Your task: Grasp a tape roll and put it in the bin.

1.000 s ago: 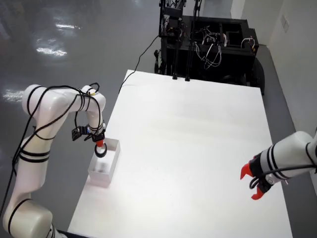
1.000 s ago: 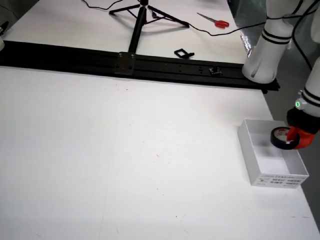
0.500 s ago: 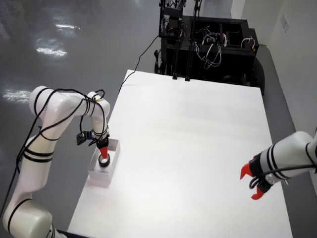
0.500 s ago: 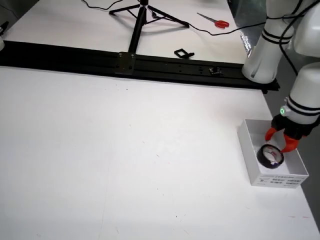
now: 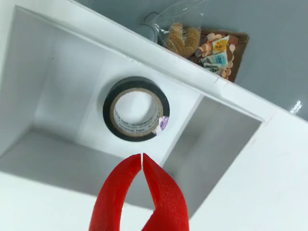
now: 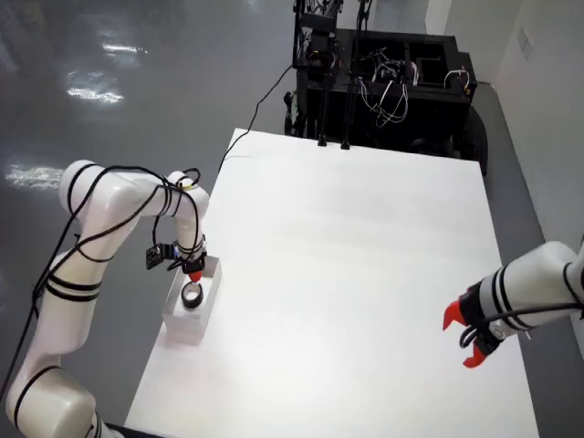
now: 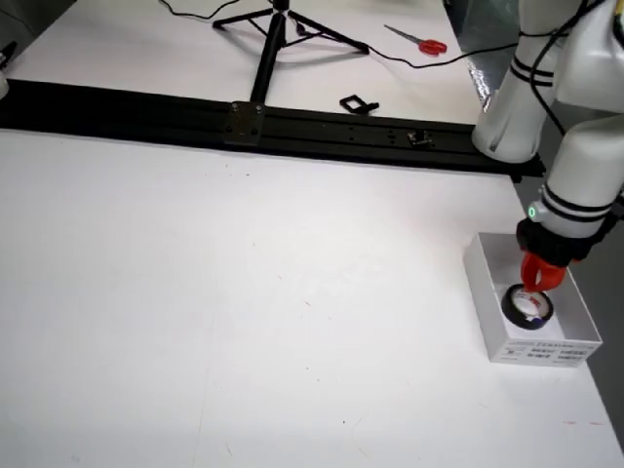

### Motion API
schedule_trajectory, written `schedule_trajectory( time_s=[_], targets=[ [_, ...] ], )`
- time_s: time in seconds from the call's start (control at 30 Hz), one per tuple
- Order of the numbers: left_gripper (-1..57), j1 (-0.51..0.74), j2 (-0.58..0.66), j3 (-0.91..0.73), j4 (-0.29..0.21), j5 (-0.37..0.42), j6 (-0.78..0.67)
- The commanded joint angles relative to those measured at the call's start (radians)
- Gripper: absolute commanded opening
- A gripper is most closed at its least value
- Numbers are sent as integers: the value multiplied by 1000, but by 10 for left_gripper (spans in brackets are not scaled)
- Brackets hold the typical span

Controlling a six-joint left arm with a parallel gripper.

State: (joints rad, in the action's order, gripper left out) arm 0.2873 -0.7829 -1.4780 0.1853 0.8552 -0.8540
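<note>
Wrist view, tool: the red gripper [image 5: 141, 156] sits at lower centre, its two tips meeting with nothing between them, so it is closed and empty.
Wrist view, tape: the tape roll [image 5: 136, 115] lies flat on the floor of the white bin [image 5: 62, 67], centre of frame, clear of the tips. Judged from this, the drop is done.
Wrist view, surroundings: beyond the bin's far wall, at the upper right, a clear bag of snacks [image 5: 183, 36] and a cardboard tray [image 5: 226, 48] lie on the grey floor.
Overhead view, working arm: the white arm at the left reaches down over the bin [image 6: 173, 315] at the left table edge; the gripper [image 6: 193, 272] hangs just above the roll [image 6: 192, 295].
Overhead view, others: a second arm [image 6: 538, 287] at the lower right hangs beside the table [image 6: 365, 274], well apart. A black cart [image 6: 392, 78] stands at the top.
Side view, bin: at the right, the gripper [image 7: 536, 278] is over the bin [image 7: 487, 292] with the roll [image 7: 527, 307] inside.
Side view, obstacles: a black rail [image 7: 244, 122], tripod [image 7: 278, 29] and scissors [image 7: 419, 41] lie across the top, none blocking a lift out.
</note>
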Motion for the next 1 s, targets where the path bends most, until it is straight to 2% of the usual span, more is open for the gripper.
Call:
schedule_trajectory(
  time_s=[0.03,0.27,0.57,0.77,1.0],
  targets=[
    [-6,176,114,87,48,136,-5],
    [-6,368,131,125,60,176,-14],
    [-6,604,85,157,63,177,-28],
    [-6,719,79,183,86,177,-28],
    [-6,845,137,188,108,173,9]
  ],
)
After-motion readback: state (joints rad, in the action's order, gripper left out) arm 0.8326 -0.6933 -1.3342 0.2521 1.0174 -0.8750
